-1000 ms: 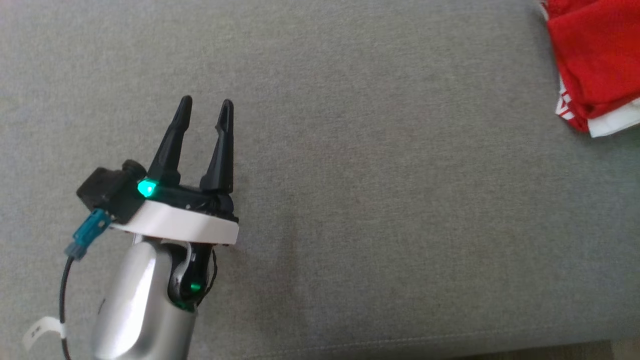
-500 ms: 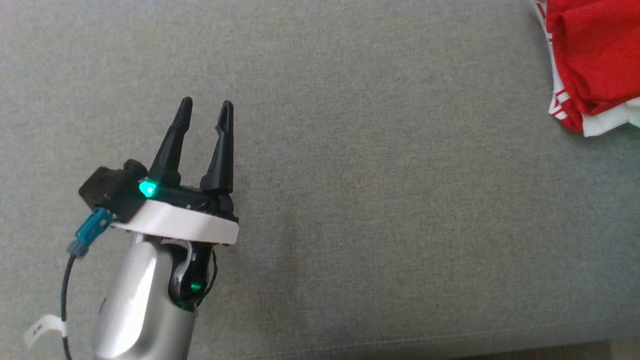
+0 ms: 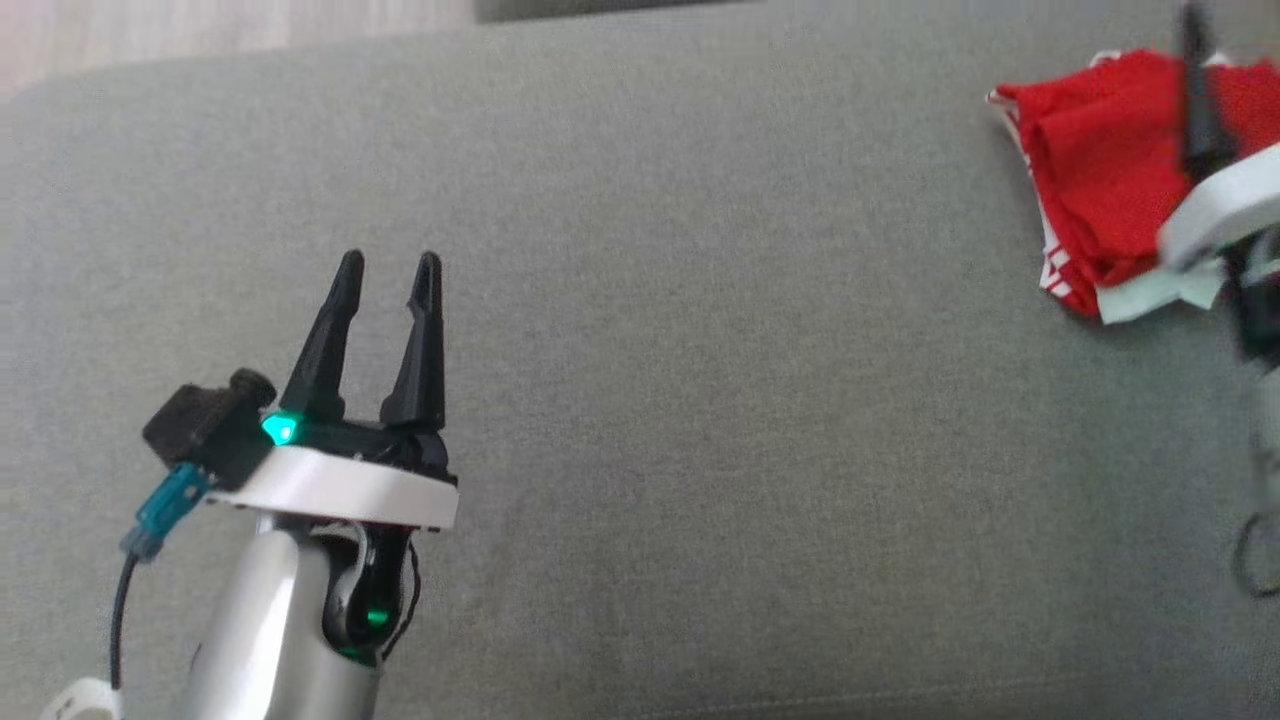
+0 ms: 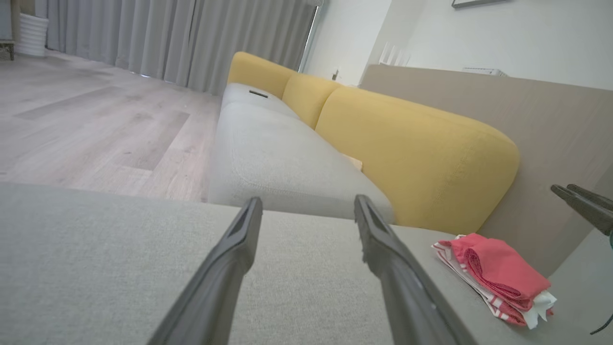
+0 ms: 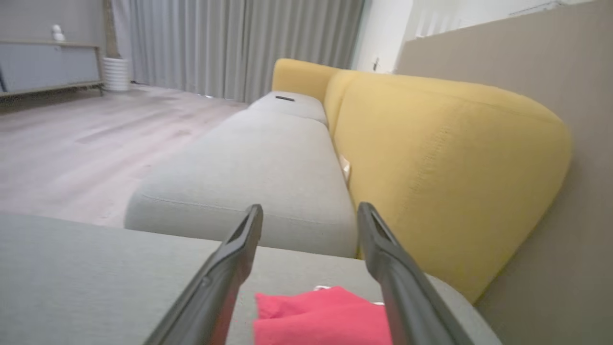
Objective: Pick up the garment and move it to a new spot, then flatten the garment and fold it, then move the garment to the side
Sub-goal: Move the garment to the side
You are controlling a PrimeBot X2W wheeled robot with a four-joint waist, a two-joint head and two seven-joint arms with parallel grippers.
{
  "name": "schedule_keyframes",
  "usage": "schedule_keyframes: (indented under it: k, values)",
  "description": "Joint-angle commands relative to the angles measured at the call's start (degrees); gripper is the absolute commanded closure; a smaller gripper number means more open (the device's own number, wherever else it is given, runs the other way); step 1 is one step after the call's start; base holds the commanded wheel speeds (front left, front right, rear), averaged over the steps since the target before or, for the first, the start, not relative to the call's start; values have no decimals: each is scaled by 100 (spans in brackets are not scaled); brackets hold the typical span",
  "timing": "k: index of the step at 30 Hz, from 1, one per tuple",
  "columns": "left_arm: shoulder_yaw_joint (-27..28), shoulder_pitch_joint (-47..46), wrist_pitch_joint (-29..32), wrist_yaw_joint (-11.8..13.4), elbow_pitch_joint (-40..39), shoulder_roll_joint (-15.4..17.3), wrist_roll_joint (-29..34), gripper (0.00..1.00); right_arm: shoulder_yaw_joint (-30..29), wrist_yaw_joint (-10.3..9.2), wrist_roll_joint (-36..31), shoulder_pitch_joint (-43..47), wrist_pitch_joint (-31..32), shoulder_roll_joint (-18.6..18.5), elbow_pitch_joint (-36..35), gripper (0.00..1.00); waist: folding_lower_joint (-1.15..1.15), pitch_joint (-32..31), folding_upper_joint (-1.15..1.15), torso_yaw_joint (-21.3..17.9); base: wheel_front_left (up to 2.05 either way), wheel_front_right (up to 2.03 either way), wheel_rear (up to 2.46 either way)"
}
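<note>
The garment (image 3: 1090, 170) is a red cloth with white trim, folded into a small bundle at the far right of the grey cushion (image 3: 700, 400). The left wrist view shows the garment (image 4: 498, 268) lying to the right of my left gripper (image 4: 307, 202). In the head view my left gripper (image 3: 388, 262) stands open and empty at the lower left, far from the bundle. My right gripper (image 5: 310, 211) is open just above the garment (image 5: 325, 316), with nothing between its fingers. In the head view it is blurred at the right edge, one dark finger (image 3: 1195, 90) over the red cloth.
A yellow backrest (image 4: 416, 158) and a tan panel (image 4: 550, 124) rise close behind the garment. A second grey seat (image 5: 249, 167) continues beyond the cushion's end. Wooden floor (image 4: 96, 129) lies past the cushion's far edge.
The head view has shifted, so the cushion's far edge and floor now show. My right gripper has come into it over the garment. The left gripper stays open and the bundle lies folded as before.
</note>
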Motion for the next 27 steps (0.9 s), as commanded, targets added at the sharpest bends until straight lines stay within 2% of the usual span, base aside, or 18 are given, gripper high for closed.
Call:
schedule_keyframes:
  k: [1, 6, 16, 21, 27]
  values:
    - [198, -97, -29, -33, -227, 48, -10, 0, 79, -5, 73, 38, -56, 52, -261, 0, 0, -162, 0, 75, 0, 0, 0]
    - [241, 80, -29, -33, -250, 48, -2, 0, 184, -5, 272, 581, -146, 476, -682, 0, 0, -413, 0, 190, 0, 0, 0]
    - [325, 605, -29, -33, -201, 48, 37, 0, 35, -5, 438, 1953, -520, 1319, -972, 0, 0, -831, 0, 385, 0, 0, 0]
    - [402, 920, -29, -33, -195, 48, 18, 0, -108, -5, 487, 2618, -858, 1579, -1065, 0, 0, -1033, 0, 381, 0, 0, 0]
    - [480, 1258, -29, -33, -229, 48, -10, 0, -137, -5, 629, 3130, -1109, 1669, -1239, 0, 0, -1161, 0, 296, 0, 0, 0]
